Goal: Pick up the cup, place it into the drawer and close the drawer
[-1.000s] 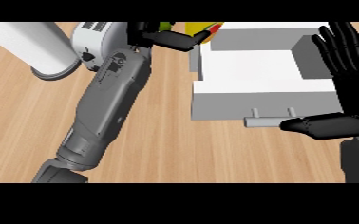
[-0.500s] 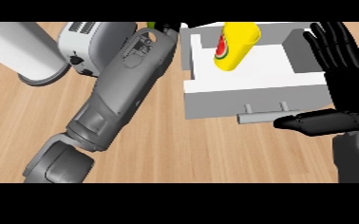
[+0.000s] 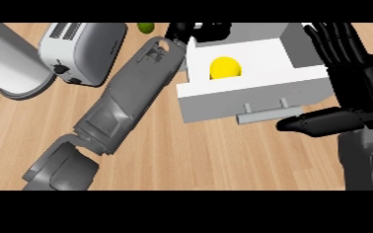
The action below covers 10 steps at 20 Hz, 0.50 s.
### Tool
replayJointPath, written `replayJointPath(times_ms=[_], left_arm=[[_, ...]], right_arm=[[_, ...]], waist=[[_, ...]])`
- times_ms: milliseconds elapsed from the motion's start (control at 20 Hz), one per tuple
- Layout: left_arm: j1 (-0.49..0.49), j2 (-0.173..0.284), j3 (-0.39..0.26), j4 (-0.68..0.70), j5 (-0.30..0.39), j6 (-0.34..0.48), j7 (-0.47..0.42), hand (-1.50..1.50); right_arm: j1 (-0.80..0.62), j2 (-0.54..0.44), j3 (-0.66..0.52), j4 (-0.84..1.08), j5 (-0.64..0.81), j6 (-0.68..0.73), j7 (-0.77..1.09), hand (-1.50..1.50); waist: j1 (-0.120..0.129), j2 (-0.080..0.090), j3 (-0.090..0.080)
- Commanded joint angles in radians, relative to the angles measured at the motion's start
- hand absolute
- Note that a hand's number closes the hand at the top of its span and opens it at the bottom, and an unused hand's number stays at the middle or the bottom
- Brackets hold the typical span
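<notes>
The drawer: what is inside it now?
Inside the open drawer stands the yellow cup. The left hand covers the drawer's back left corner, so that part cannot be seen.

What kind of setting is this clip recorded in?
Most likely a kitchen counter: a wooden worktop carries a white toaster, and a white drawer stands open with a yellow cup inside.

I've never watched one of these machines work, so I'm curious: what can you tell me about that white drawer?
The drawer is a white, box-shaped tray with plain, smooth-looking walls and a small grey bar handle on its front. It stands pulled open over the wooden counter. Inside stands a yellow cup, seen from above. The left hand hangs at its far left corner; the right hand rests open beside its right wall, thumb near the handle.
</notes>
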Motion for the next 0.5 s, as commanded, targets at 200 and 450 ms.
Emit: replayJointPath(times_ms=[200, 450], left_arm=[[0.058, 0.0, -0.088, 0.015, 0.061, -0.033, -0.027, -1.5], [0.087, 0.0, -0.046, -0.041, 0.173, -0.015, -0.095, -1.5]], right_arm=[[-0.021, 0.021, 0.049, 0.002, 0.012, 0.018, -0.026, -1.5], [-0.079, 0.048, 0.119, 0.002, -0.116, 0.123, 0.03, -1.5]], waist=[[-0.062, 0.014, 0.0], [-0.082, 0.02, -0.002]])
